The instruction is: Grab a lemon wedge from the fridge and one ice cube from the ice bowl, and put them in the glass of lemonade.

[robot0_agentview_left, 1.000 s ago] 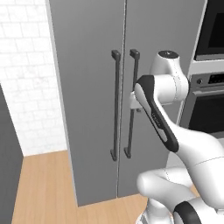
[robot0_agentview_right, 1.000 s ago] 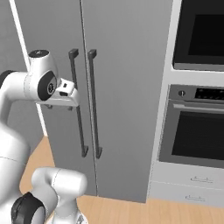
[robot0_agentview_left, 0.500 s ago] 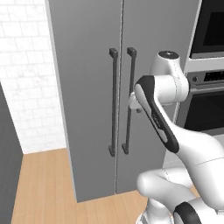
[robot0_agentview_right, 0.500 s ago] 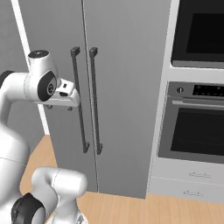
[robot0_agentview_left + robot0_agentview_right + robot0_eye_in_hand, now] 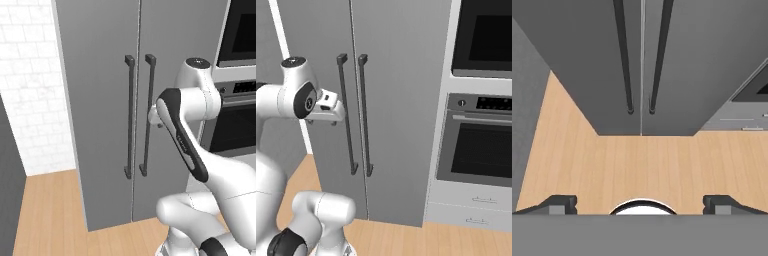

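Observation:
The fridge (image 5: 95,100) stands straight ahead, a tall grey cabinet with both doors closed (image 5: 401,90). Two long dark bar handles (image 5: 130,115) run down beside the centre seam (image 5: 346,115). My gripper (image 5: 322,122) hangs a little way in front of the centre seam at mid-handle height and points down. In the hand view the gripper (image 5: 641,204) is open with nothing between its fingertips (image 5: 562,204), and the handles' lower ends (image 5: 629,107) show above the floor. The lemon wedge, the ice bowl and the glass of lemonade are out of view.
A built-in wall oven (image 5: 481,150) with drawers (image 5: 471,205) below it stands right of the fridge. To the fridge's left are a white brick wall (image 5: 30,100) and a dark grey panel (image 5: 7,175). The wooden floor (image 5: 642,165) runs in front.
The whole picture has shifted slightly, so the base has moved a little relative to the fridge. The arm has drawn back slightly from the fridge and the gripper stays open.

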